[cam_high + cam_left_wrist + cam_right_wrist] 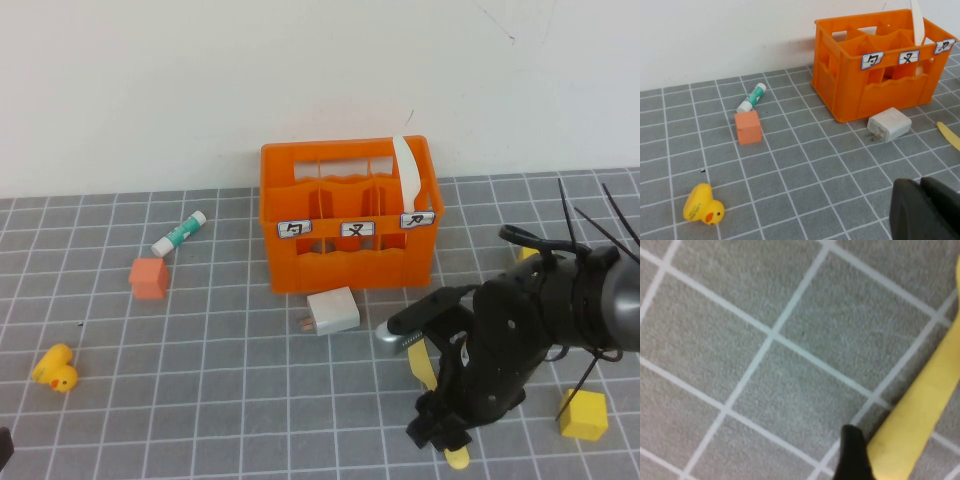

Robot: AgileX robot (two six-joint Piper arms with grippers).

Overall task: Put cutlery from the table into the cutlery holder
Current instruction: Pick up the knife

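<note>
The orange cutlery holder point(350, 215) stands at the back middle of the grey gridded table point(230, 400). A white knife point(407, 165) stands upright in its right-hand compartment. The yellow knife point(424, 362) lies flat on the table in front of the crate, partly hidden under my right arm. My right gripper point(440, 435) is lowered onto it and open. In the right wrist view one dark fingertip point(852, 455) sits against the edge of the yellow knife point(917, 410). My left gripper point(920, 181) hovers shut and empty over the front left of the table.
A white charger point(332, 311) lies just in front of the crate. To the left are a small orange cube point(148, 278), a white-and-green tube point(179, 233) and a yellow duck point(55, 368). A yellow block point(584, 414) sits at the front right.
</note>
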